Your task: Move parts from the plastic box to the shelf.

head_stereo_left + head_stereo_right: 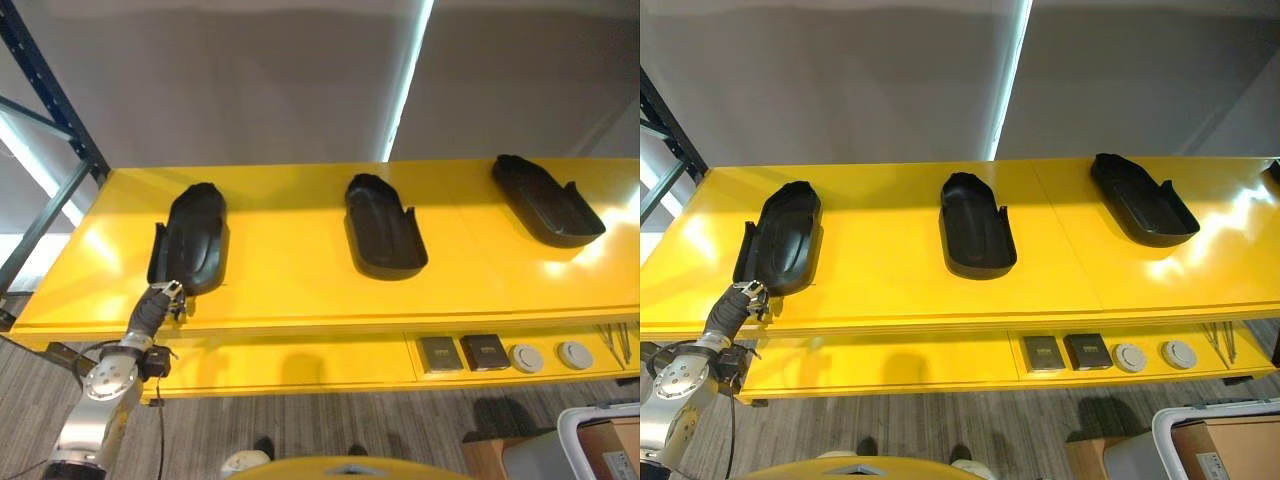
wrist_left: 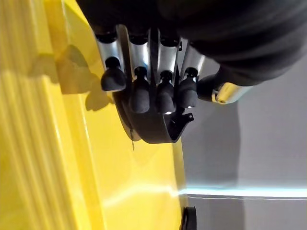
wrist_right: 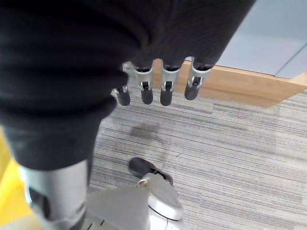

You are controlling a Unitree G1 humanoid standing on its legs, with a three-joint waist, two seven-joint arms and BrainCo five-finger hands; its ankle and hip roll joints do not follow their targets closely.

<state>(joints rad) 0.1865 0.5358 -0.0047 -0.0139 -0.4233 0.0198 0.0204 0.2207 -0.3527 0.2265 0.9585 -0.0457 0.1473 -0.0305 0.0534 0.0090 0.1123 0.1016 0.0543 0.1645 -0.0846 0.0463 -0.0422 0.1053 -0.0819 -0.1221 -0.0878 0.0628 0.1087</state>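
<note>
A: Left fingers [image 2: 139, 93]?
B: Straight, side by side, tips at the near end of the left black part [image 1: 190, 238], gripping its rim.
A: Right hand [image 3: 158, 81]?
B: I see its fingers hanging relaxed over grey carpet [image 3: 216, 143].
A: Parts?
B: Three on the yellow shelf [image 1: 300, 290]: left, middle part [image 1: 382, 227], right part [image 1: 545, 200], well apart

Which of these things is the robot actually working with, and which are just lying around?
Job:
- three black parts: left, middle, right
- yellow shelf
- left hand, at the left part's near end

Lying about:
- two dark square pads
- two white round discs
- cardboard box
</note>
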